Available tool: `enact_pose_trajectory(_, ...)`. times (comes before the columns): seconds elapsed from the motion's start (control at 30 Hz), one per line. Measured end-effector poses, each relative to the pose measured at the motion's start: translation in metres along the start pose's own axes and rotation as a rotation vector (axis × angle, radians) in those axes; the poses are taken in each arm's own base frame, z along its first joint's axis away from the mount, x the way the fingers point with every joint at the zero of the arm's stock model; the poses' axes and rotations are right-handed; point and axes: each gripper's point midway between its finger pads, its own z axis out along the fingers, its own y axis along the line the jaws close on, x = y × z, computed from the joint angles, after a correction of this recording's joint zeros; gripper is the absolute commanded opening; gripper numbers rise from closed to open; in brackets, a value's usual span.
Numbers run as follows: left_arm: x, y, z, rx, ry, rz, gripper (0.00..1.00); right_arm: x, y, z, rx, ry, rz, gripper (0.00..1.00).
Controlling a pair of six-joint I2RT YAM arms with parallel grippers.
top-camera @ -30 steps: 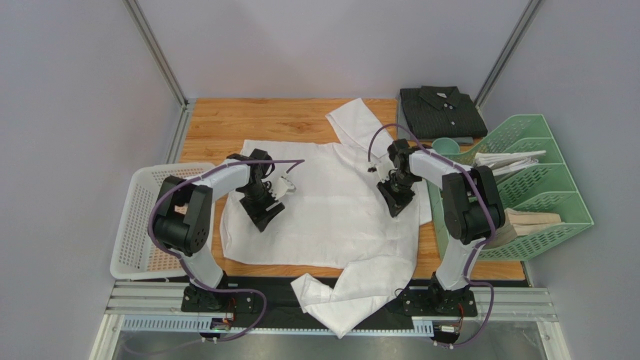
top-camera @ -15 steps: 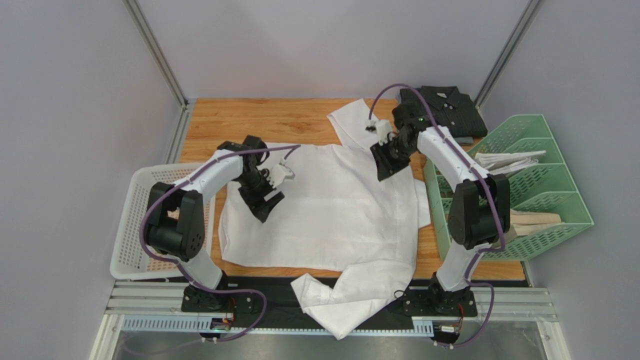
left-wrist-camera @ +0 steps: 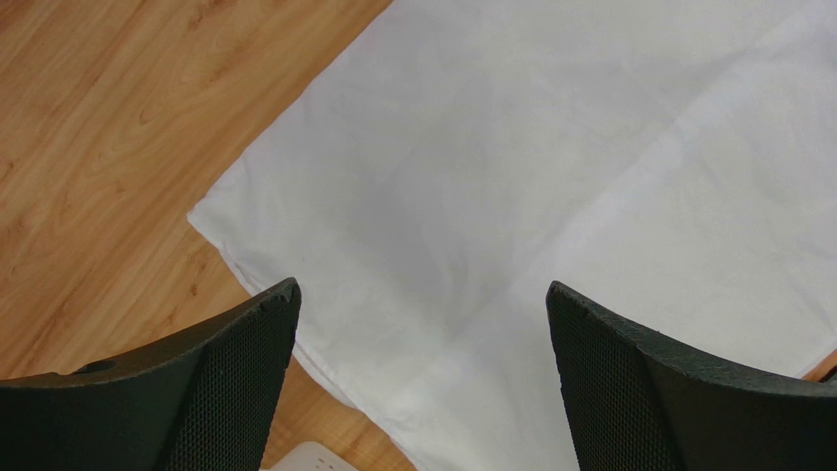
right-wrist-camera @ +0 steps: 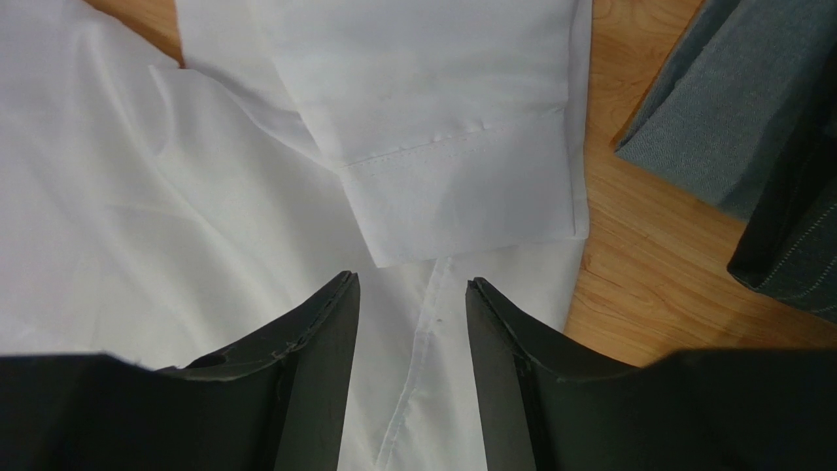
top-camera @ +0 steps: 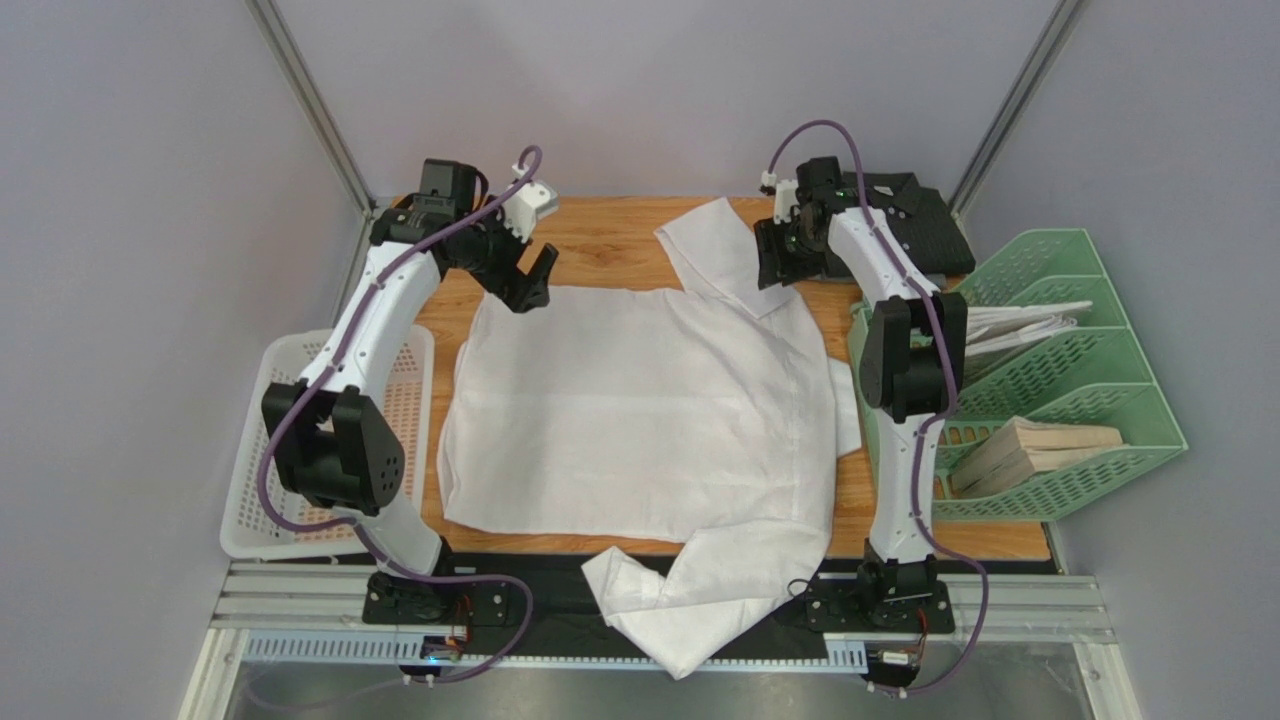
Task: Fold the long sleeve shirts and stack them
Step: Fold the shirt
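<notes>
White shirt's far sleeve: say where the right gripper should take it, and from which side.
Pinch the cuff, probably at its stitched free edge, coming down from above. It lies flat on the white shirt, its end just ahead of the open right gripper; the dark shirt lies close beside it.

No readable text, label or number anywhere (shirts included).
</notes>
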Motion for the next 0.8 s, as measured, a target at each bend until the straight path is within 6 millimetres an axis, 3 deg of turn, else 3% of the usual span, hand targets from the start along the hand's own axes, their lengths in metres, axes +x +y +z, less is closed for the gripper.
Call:
enact_pose_trajectory(0.13, -0.001, 0.005, 0.01, 0.008, -0.002, -0.018, 0.99, 0.015, -0.01, 0.025, 0.011, 0.055, 0.032, 0.5)
enact_pose_trajectory(0.43, 0.019, 0.007, 0.028, 0.029, 0.053, -0.054, 0.99, 0.021, -0.017, 0.046, 0.014, 0.065, 0.036, 0.47)
enact_pose_trajectory(0.53, 0.023, 0.009, 0.03, 0.022, 0.063, -0.057, 0.99, 0.025, -0.021, 0.057, 0.024, 0.074, 0.033, 0.4)
enact_pose_trajectory(0.63, 0.026, 0.012, 0.032, 0.017, 0.07, -0.063, 0.99, 0.025, -0.024, 0.062, 0.044, 0.071, 0.026, 0.17)
enact_pose_trajectory(0.73, 0.03, 0.016, 0.034, 0.011, 0.081, -0.073, 0.99, 0.023, -0.026, 0.063, 0.052, 0.066, 0.018, 0.04)
enact_pose_trajectory(0.8, 0.033, 0.018, 0.035, 0.009, 0.087, -0.079, 0.99, 0.023, -0.025, 0.063, 0.051, 0.067, 0.013, 0.0)
